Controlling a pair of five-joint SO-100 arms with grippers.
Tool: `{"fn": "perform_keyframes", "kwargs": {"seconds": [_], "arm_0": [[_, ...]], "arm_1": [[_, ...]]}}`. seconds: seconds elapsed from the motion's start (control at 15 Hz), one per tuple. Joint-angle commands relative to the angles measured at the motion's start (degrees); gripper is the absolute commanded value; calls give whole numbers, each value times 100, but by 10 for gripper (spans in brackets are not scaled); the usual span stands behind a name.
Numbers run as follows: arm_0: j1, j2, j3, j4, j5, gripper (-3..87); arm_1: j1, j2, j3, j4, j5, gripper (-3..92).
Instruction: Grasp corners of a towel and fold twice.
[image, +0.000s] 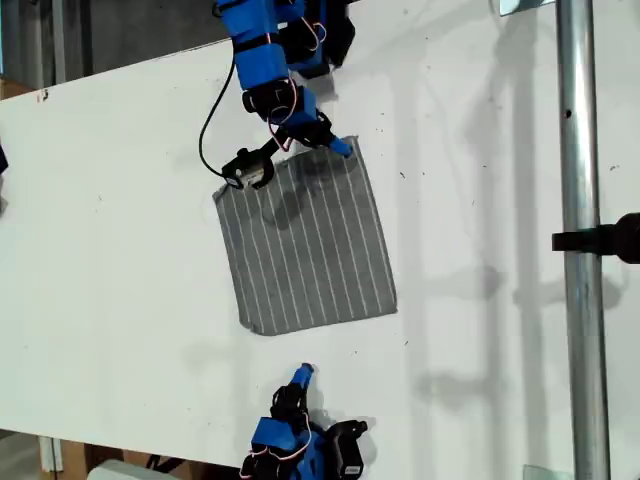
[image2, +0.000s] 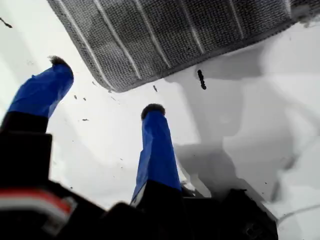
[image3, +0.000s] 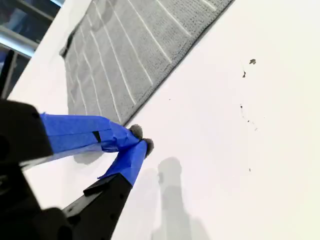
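Observation:
The grey towel (image: 310, 240) with white pinstripes lies flat on the white table (image: 120, 250), all four corners showing in the exterior view. My first gripper (image: 328, 142) stands open at the towel's far edge, near its corner (image: 354, 141) at the exterior view's upper right. In the first wrist view a rounded corner (image2: 111, 89) of the towel (image2: 175, 35) sits just beyond my first gripper (image2: 106, 85), nothing held. My second gripper (image: 303, 373) is shut and empty, on bare table short of the near edge. The second wrist view shows my second gripper (image3: 141, 139) beside the towel (image3: 130, 45), apart from it.
A metal pole (image: 580, 240) with a black clamp (image: 603, 240) crosses the exterior view's right side. Small dark specks (image3: 252, 61) mark the table. The table's far edge runs just behind the first arm, and its near edge just behind the second arm's base.

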Motion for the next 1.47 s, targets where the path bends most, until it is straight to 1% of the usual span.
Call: {"fn": "perform_keyframes", "kwargs": {"seconds": [0.0,0.2,0.33,0.4,0.53,0.6,0.67,0.8,0.87,0.93,1.0,1.13,1.2,1.27,1.4], "arm_0": [[-53,35,18,-141,-70,-28],[-53,35,18,-141,-88,-28],[-53,35,18,-141,-97,-28],[-53,35,18,-141,-97,-28],[-26,35,18,-176,-88,-28],[-18,35,9,-299,-9,-28],[0,35,-53,-378,-70,-29],[79,-281,-712,-290,-246,-29],[114,-1002,-1380,-281,-202,-29],[229,-2162,-2241,-272,-167,-30],[422,-3463,-3190,-264,-132,-30],[940,-5643,-5054,-176,176,-30],[1204,-6495,-5994,9,475,-30],[1424,-7321,-7005,334,756,-30],[1731,-9062,-9158,1195,1230,-30]], "arm_1": [[-79,-44,246,-606,53,305],[-193,-1072,-9,-1134,62,306],[-149,-1670,-378,-1099,26,285],[-158,-1837,-492,-1099,18,242],[-211,-1925,-571,-1239,62,59],[-246,-1872,-563,-1310,123,-1],[-299,-1819,-519,-1406,149,-1],[-299,-1802,-510,-1468,132,-1],[-281,-1802,-510,-1485,123,-1],[-281,-1802,-510,-1503,114,-1],[-272,-1802,-510,-1512,114,-1],[-272,-1811,-501,-1521,123,-1],[-290,-1811,-501,-1521,141,-1],[-308,-1811,-492,-1529,141,-1],[-316,-1793,-475,-1547,141,-1]]}}
